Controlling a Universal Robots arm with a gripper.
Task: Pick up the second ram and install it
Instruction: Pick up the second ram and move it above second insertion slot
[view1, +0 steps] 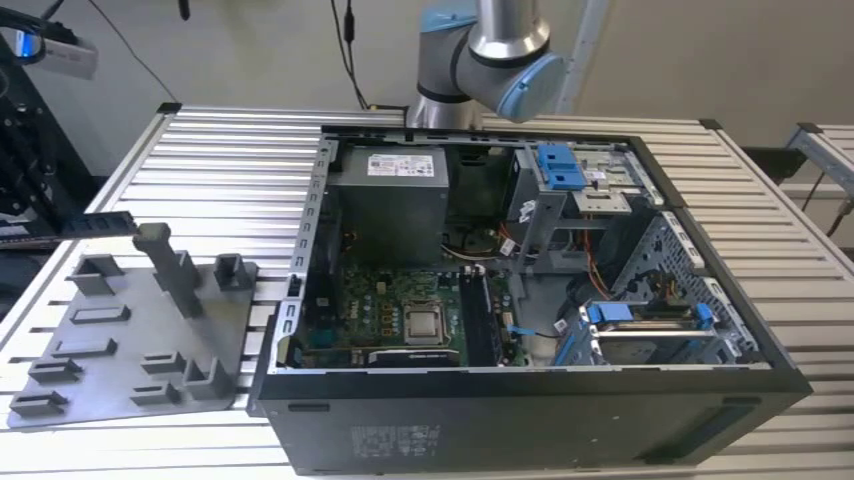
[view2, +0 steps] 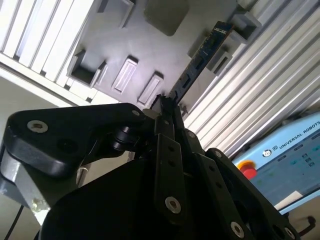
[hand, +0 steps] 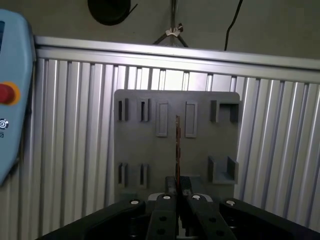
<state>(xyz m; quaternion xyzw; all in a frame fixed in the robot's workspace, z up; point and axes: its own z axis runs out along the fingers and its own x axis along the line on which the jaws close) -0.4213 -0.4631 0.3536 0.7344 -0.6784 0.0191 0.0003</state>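
My gripper (hand: 178, 186) is shut on the second ram (hand: 177, 145), a thin dark stick seen edge-on that runs out from between the fingertips. It hangs above the grey fixture plate (hand: 145, 150), near the plate's edge. In the second wrist view the ram (view2: 200, 57) slants away from the gripper (view2: 167, 102) toward the plate's corner blocks, over the plate (view2: 150, 45). In the exterior view the plate (view1: 127, 335) lies at the left on the slatted table. A slim dark strip (view1: 94, 225) shows by its far left corner; I cannot tell whether it is the held stick.
The open computer case (view1: 534, 420) stands right of the plate, with its motherboard (view1: 387, 310) and silver processor (view1: 424, 322) exposed. A tall grey post (view1: 171, 265) rises from the plate. A teach pendant (hand: 10, 100) lies on the table beside the plate. The arm's base (view1: 474, 60) stands behind the case.
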